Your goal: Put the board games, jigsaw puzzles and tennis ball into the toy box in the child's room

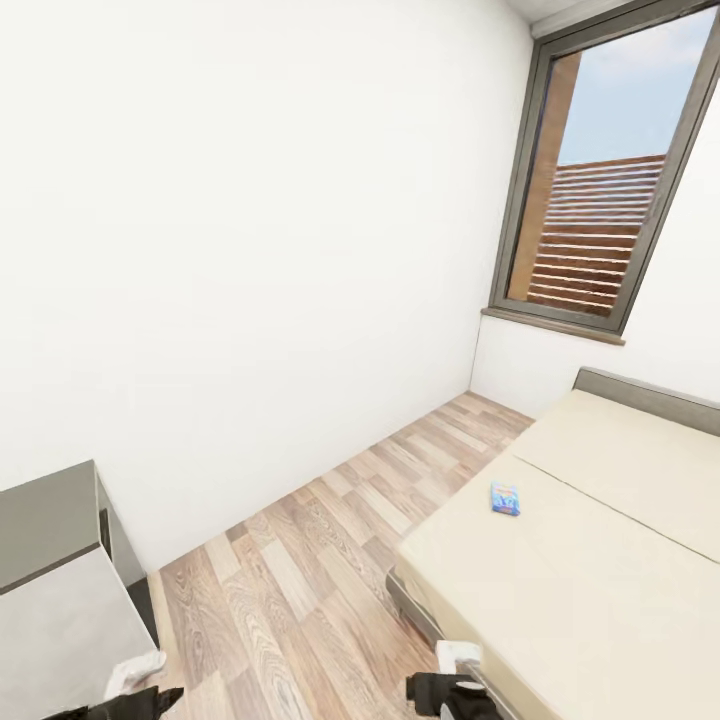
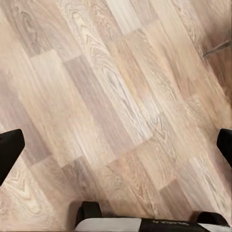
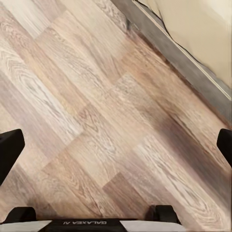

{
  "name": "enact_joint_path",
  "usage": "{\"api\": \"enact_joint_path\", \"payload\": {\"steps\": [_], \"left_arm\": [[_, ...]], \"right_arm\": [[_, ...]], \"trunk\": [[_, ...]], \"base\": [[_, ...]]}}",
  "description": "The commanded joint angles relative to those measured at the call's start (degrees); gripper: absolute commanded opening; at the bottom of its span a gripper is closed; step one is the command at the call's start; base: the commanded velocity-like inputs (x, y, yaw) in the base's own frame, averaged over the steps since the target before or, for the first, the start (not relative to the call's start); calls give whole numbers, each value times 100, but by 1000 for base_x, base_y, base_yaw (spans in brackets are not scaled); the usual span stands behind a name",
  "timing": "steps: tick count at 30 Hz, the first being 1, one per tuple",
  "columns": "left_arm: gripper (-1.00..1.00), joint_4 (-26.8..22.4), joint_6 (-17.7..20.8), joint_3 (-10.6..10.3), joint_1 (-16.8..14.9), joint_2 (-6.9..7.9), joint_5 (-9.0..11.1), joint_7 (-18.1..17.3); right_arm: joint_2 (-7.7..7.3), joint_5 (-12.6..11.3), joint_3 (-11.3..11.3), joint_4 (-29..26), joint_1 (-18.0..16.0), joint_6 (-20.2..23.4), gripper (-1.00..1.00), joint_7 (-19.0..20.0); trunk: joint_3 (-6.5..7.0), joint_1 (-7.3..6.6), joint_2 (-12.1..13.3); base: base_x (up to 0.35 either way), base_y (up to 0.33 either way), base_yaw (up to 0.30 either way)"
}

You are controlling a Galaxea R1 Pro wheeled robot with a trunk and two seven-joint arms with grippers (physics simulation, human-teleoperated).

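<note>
Toys are the business here, and from where things stand little looks done: neither arm carries anything, and one mostly blue board game (image 1: 505, 498) lies flat on the beige mattress of the bed (image 1: 600, 560), near its floor-side edge. Going left to right in the head view, a low cabinet with a dark-grey top and a pale front sits at the left, plank floor (image 1: 300, 560) runs up the middle to the white wall, and the bed fills the right under a tall dark-framed window (image 1: 610, 190). The left gripper (image 2: 116, 150) hangs over bare floor, fingers spread wide with nothing between them; the right gripper (image 3: 116, 150) is likewise released and empty. Its wrist view adds the grey bed frame close by, while the head view alone gives the game's place. I'd judge the fetching is yet to come.
</note>
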Motion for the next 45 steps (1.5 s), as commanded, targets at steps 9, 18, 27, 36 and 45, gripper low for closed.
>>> {"api": "enact_joint_path", "payload": {"steps": [9,18,27,36,45], "left_arm": [[100,-1942,2150,17,-43,432,68,-1153],[100,-2968,3091,13,-49,484,82,-1377],[100,-3259,3257,-2,-49,482,88,-1413],[100,-3296,3232,1,-49,487,85,-1417],[100,-3299,3226,-6,-49,486,83,-1417]], "right_arm": [[0,-426,-11,-2022,19,1689,100,-24],[0,-1059,39,-2726,27,2082,100,-25],[0,-1157,22,-2807,28,2136,100,-22],[0,-1173,1,-2799,27,2140,100,-23],[0,-1174,-11,-2799,27,2118,100,-23]], "trunk": [[-12,3,-10],[-15,3,-10],[-21,3,-10],[-22,3,-10],[-36,3,-10]], "base": [[0,0,0],[0,0,-31],[7,1,-219],[180,103,-274],[244,191,-279]]}}
